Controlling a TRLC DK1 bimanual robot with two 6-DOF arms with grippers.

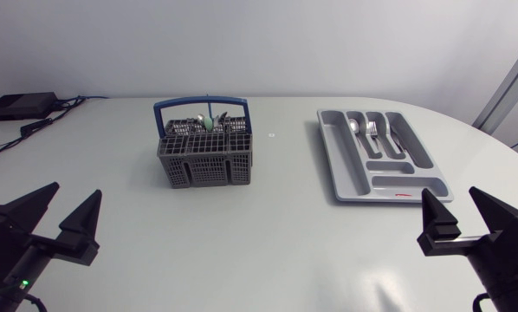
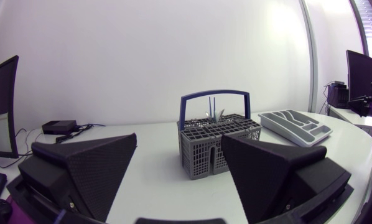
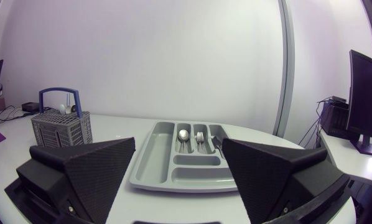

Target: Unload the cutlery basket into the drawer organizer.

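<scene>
A grey cutlery basket (image 1: 207,153) with a blue handle stands at the table's middle left, with a few pieces of cutlery sticking up in its far compartments. The grey drawer organizer (image 1: 350,178) lies to its right, holding a spoon (image 1: 354,127), a fork (image 1: 372,130) and a dark piece in its long slots. My left gripper (image 1: 65,215) is open near the front left edge, well short of the basket (image 2: 218,145) ahead of it. My right gripper (image 1: 460,214) is open at the front right, just before the organizer (image 3: 155,158), nothing between its fingers.
A black box (image 1: 21,105) with cables sits at the table's far left corner. A small white dot (image 1: 271,134) marks the tabletop between basket and organizer.
</scene>
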